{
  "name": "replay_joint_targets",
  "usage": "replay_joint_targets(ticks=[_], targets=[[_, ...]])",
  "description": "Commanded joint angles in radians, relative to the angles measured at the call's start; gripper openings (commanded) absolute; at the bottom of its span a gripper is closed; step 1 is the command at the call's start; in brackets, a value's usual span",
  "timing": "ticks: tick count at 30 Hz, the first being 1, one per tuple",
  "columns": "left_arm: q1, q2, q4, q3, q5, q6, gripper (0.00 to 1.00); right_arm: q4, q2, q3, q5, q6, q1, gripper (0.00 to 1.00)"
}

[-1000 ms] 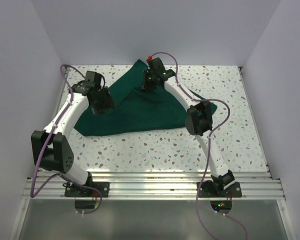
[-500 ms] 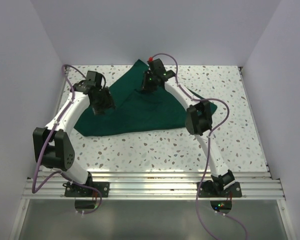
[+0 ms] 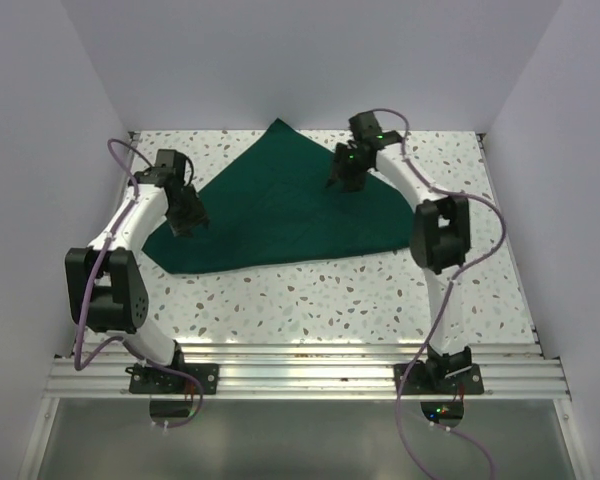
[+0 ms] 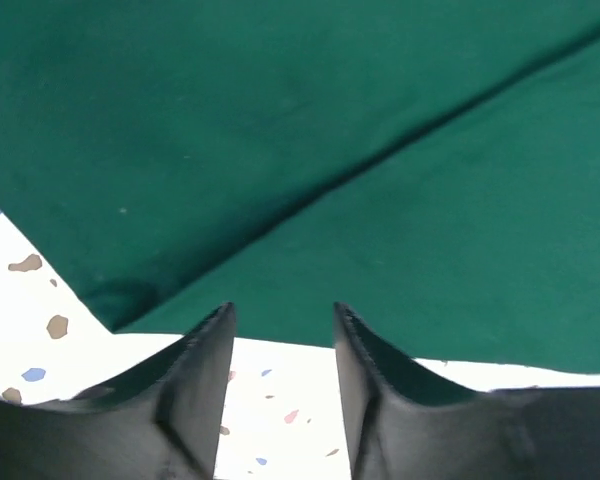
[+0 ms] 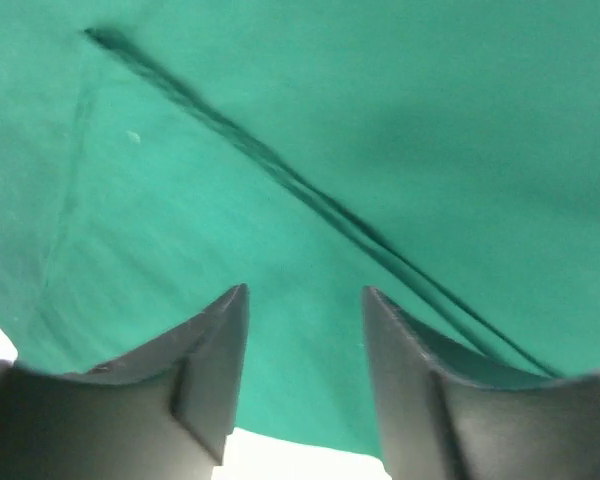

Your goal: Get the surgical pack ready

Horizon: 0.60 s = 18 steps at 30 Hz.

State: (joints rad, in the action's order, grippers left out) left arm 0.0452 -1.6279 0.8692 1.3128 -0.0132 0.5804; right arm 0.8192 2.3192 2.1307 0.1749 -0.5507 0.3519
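Drape (image 3: 280,210): folded triangle mid-frame, 2 layers flat for refolding.
Left pincer (image 4: 280,315): parted, empty (by the left edge).
Right pincer (image 5: 305,295): parted, empty.

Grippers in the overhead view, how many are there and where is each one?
2. The left gripper sits open at the green drape, on its left edge; the right gripper hangs open above the drape's far right part. None seems hidden.
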Motion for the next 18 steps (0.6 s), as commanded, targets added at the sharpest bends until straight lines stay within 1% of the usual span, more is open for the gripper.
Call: replay_joint_targets(ticks=[1, 2, 3, 4, 5, 6, 8, 13, 18], targets=[[-0.031, -0.036, -0.032, -0.050, 0.007, -0.042, 0.45, 0.035, -0.269, -0.191, 0.015, 0.078, -0.097, 0.47], [-0.033, -0.039, -0.039, -0.070, 0.009, -0.042, 0.43, 0.022, -0.299, -0.292, 0.030, 0.092, -0.111, 0.35], [-0.036, -0.047, -0.053, -0.078, 0.009, -0.042, 0.40, 0.011, -0.326, -0.336, 0.043, 0.110, -0.138, 0.26], [-0.036, -0.053, -0.058, -0.083, 0.031, -0.044, 0.38, 0.005, -0.357, -0.371, 0.055, 0.113, -0.146, 0.18], [-0.036, -0.059, -0.059, -0.090, 0.038, -0.042, 0.37, -0.005, -0.365, -0.402, 0.075, 0.113, -0.160, 0.08], [-0.036, -0.067, -0.071, -0.113, 0.045, -0.040, 0.37, -0.009, -0.366, -0.447, 0.121, 0.117, -0.172, 0.05], [-0.041, -0.082, -0.070, -0.133, 0.053, -0.033, 0.37, -0.023, -0.354, -0.486, 0.143, 0.118, -0.179, 0.00], [-0.044, -0.119, -0.084, -0.188, 0.053, -0.033, 0.36, -0.072, -0.304, -0.581, 0.210, 0.101, -0.191, 0.00], [-0.048, -0.159, -0.107, -0.254, 0.056, -0.024, 0.36, -0.098, -0.281, -0.692, 0.187, 0.089, -0.206, 0.00]])
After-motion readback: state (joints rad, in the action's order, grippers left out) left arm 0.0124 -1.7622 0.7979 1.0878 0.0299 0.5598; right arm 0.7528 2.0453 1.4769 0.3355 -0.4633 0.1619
